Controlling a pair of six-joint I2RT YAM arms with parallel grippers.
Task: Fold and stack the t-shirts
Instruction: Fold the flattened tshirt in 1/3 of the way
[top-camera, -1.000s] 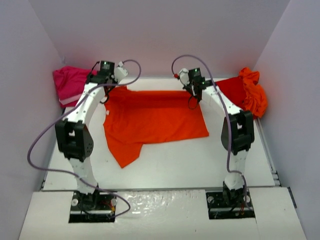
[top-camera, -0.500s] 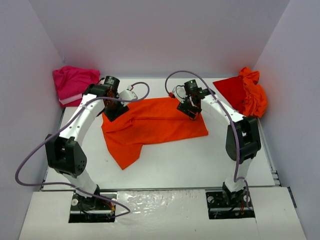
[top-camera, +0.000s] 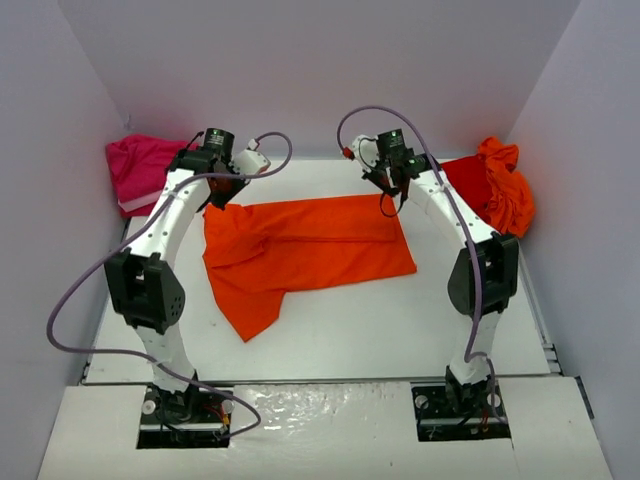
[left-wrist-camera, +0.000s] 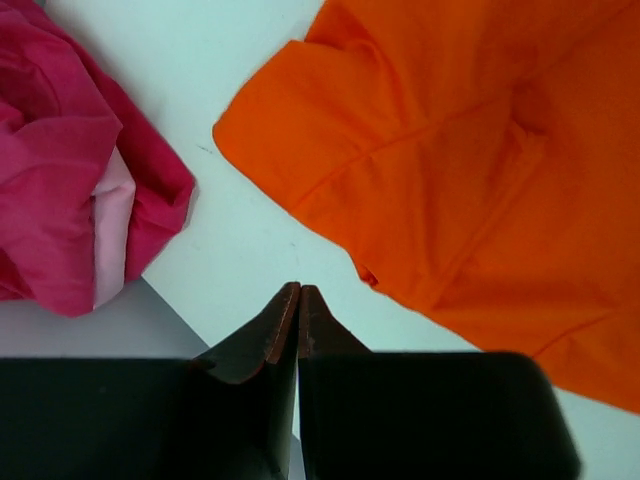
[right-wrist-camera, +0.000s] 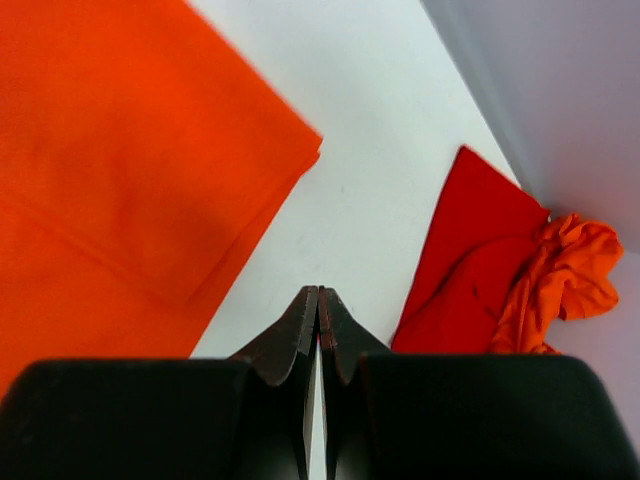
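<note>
**Orange t-shirt** (top-camera: 310, 245): centre of table (top-camera: 420, 320), spread flat. Far edge now doubled over toward the near side. A second ago laid out at full depth; half a second ago pinched at both far corners and carried inward. Fold line fairly straight along the far side, with the double layer visible at the far-right corner in the right wrist view. One corner trailing loose toward the near left, outside the main rectangle.

**Pink t-shirt** (top-camera: 140, 168): bunched in the far-left corner, apart from the orange one, unfolded.

**Red t-shirt** (top-camera: 462, 180) and **crumpled orange t-shirt** (top-camera: 508, 190): heaped together at the far-right edge, touching each other, unfolded.

**Left gripper** (left-wrist-camera: 300, 292): back above bare table just off the far-left corner of the spread shirt. Jaws pressed together, holding nothing.

**Right gripper** (right-wrist-camera: 318, 292): likewise at the far-right corner. Jaws closed, empty.

**Status, as judged:** first fold released and lying in place. Further folds wanted, with the trailing near-left corner probably the next to be tucked. No stack begun. Three shirts waiting.
</note>
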